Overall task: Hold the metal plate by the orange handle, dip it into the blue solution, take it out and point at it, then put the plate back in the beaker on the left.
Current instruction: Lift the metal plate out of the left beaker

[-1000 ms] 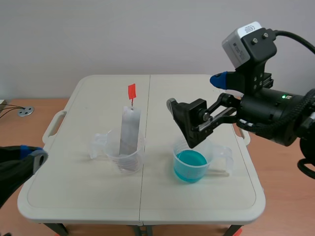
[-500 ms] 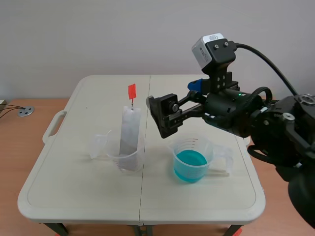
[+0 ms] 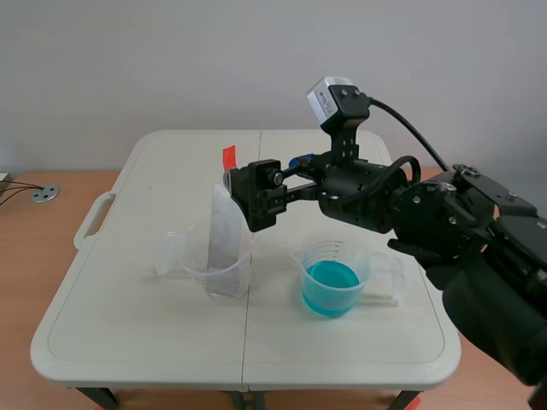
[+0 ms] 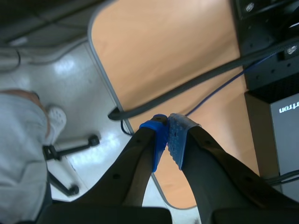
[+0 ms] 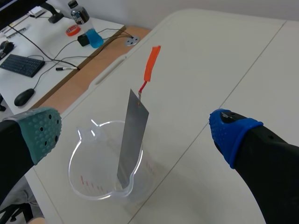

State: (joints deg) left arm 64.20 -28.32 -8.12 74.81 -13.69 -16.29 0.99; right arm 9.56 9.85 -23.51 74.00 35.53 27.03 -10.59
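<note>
A grey metal plate stands tilted in the clear beaker on the left, its orange handle sticking up. The second beaker, right of it, holds blue solution. My right gripper is open and hangs just right of the plate's upper end, not touching it. In the right wrist view the plate and orange handle stand ahead of the open right gripper, inside the beaker. My left gripper is shut on nothing, away from the table and out of the scene view.
The white folding table carries both beakers, and a pale stick lies beside the blue one. Beyond the table a desk holds a keyboard and a mouse. Under the left gripper are cables, a wooden surface and floor.
My right arm has swung left from above the blue beaker to beside the plate's top, staying open. The left gripper has dropped out of the scene's lower left corner.
</note>
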